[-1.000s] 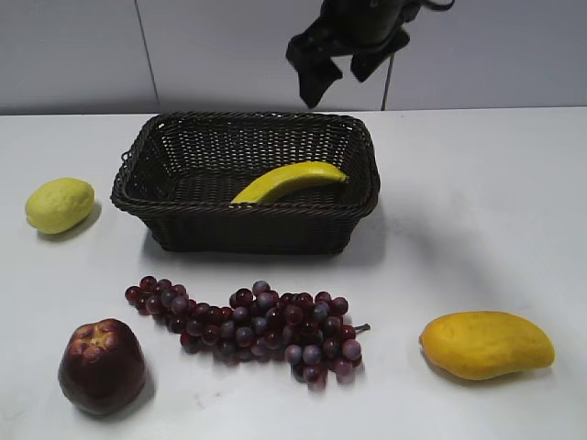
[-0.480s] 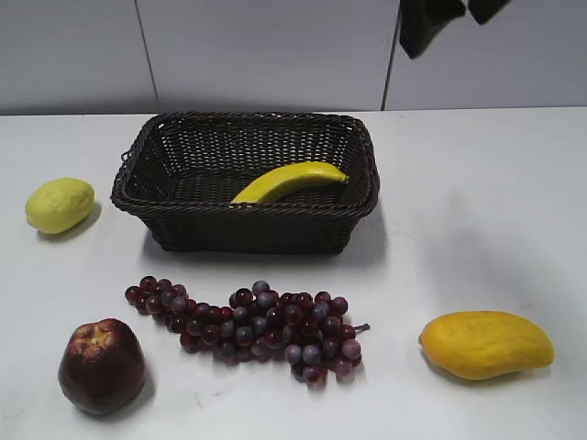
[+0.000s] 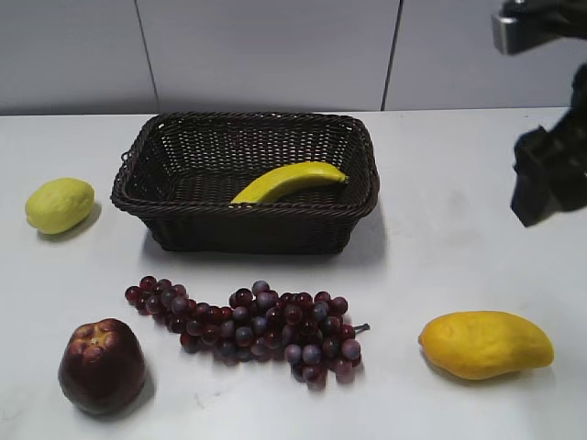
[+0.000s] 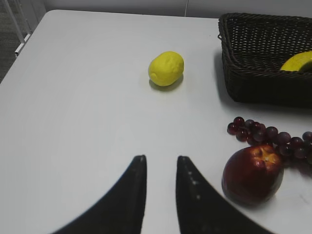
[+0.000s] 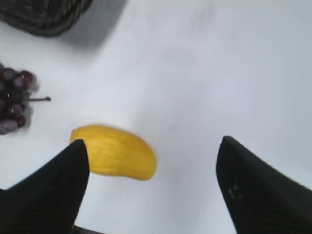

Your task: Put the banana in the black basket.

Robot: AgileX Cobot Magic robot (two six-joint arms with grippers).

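Already the banana (image 3: 290, 181) lies inside the black basket (image 3: 248, 229), toward its 3 o'clock end, so the task looks done. Right gripper (image 5: 153, 187) hangs above the table with jaws wide apart and empty, the mango (image 5: 114, 152) below at its 9 o'clock. Left gripper (image 4: 160, 192) has jaws nearly together, holding nothing, with the apple (image 4: 252, 173) at its 3 o'clock. Risk, I'd guess: a dropping right arm could bump the mango and roll it away.
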